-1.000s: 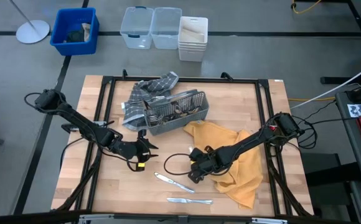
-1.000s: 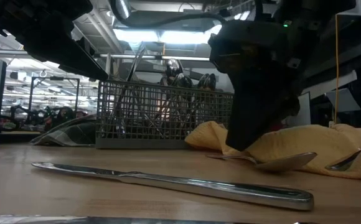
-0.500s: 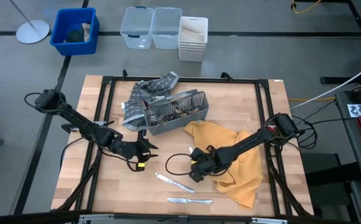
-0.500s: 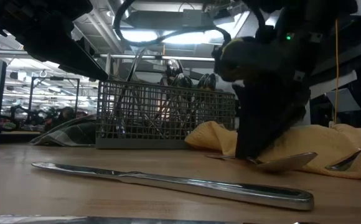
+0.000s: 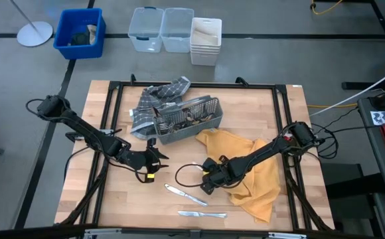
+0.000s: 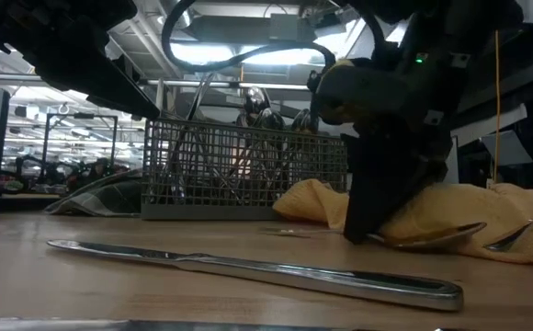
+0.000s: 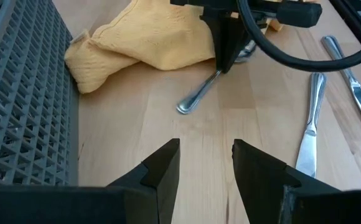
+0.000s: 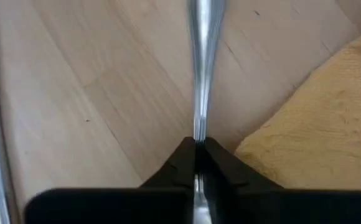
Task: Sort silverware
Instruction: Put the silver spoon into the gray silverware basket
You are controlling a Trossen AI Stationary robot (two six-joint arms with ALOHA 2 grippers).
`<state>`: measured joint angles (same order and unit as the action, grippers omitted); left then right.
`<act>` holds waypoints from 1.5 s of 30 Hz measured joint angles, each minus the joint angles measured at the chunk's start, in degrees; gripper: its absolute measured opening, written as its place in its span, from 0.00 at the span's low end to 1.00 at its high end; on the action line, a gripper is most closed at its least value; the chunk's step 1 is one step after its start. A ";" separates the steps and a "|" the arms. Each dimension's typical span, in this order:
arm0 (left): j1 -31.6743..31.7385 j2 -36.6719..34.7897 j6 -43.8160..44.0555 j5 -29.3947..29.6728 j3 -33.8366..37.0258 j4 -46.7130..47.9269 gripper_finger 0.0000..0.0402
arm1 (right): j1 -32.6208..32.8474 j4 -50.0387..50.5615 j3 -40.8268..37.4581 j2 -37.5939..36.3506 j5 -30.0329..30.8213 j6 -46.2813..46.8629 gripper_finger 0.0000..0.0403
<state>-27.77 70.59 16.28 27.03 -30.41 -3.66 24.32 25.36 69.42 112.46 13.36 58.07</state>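
A silver spoon (image 7: 199, 96) lies on the wooden table, its bowl (image 6: 432, 237) at the edge of a yellow cloth (image 5: 245, 169). My right gripper (image 5: 208, 180) stands over it, shut on its handle. My left gripper (image 7: 205, 155) hovers open to the spoon's left, in front of the grey mesh caddy (image 5: 186, 119), with nothing between its fingers. Two table knives (image 5: 186, 195) (image 5: 202, 214) lie flat near the front edge. The caddy holds several more pieces of silverware (image 6: 257, 106), standing upright. My right gripper pinches the narrow part of the spoon's handle (image 8: 199, 127), close to the bowl, between its two fingertips (image 8: 183, 155). The fingers slant steeply down from the table's right and lie across the handle. The handle's free end (image 7: 183, 107) looks to rest on the table.
A grey checked cloth (image 5: 156, 99) lies behind the caddy at the far side. A second spoon (image 6: 510, 239) rests on the yellow cloth to the right. Bare wood (image 5: 113, 192) shows at the front left. Bins (image 5: 172, 30) stand on the floor beyond the table.
My right gripper has sunk a little onto the spoon at the yellow cloth's edge and shut on its handle.
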 joint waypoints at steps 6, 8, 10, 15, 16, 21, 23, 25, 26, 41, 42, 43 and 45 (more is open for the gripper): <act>0.00 0.00 0.15 0.00 0.00 -0.02 0.34 | 0.02 0.13 2.90 0.24 0.16 -5.32 0.06; 0.02 0.00 0.21 0.00 0.00 -0.04 0.34 | 0.02 0.15 4.36 0.24 0.18 -8.96 0.05; 0.01 0.00 0.33 0.00 0.00 -0.08 0.34 | 0.02 0.36 5.92 0.24 0.20 -13.27 0.03; 0.01 0.00 0.33 0.00 0.00 -3.81 0.34 | 0.02 1.64 10.43 0.24 0.51 -26.40 0.03; 0.02 0.00 0.23 0.00 0.00 -5.35 0.34 | 0.02 1.99 11.27 0.24 0.54 -29.36 0.03; 0.07 0.00 -1.28 0.00 0.00 -12.85 0.34 | 0.04 1.84 14.77 0.20 2.11 -45.88 0.02; 0.07 0.02 -1.16 0.00 0.00 -14.72 0.34 | 0.04 1.79 15.95 0.20 4.17 -52.59 0.02; 0.07 0.02 -0.03 -0.01 0.00 -15.73 0.34 | 0.09 1.67 16.77 0.15 7.02 -58.71 0.02; 0.07 0.02 1.08 0.00 0.00 -15.87 0.34 | 0.09 1.72 17.00 0.15 8.54 -61.34 0.02; 0.00 0.04 12.26 -0.08 0.00 -15.72 0.34 | -0.42 1.73 17.19 0.09 20.14 -77.95 0.03; 0.00 0.04 12.40 -0.35 0.00 -15.31 0.34 | -0.45 1.73 17.19 0.09 20.15 -77.93 0.03; 0.00 0.04 12.46 -0.71 0.00 -14.67 0.34 | -0.49 1.72 17.19 0.09 20.20 -77.95 0.03; 0.00 0.11 13.08 -0.88 0.00 -13.50 0.34 | -0.78 1.68 17.19 0.09 20.49 -77.93 0.03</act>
<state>-27.77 70.69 29.36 26.15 -30.41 -17.16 23.53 27.04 86.61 112.55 33.85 -19.86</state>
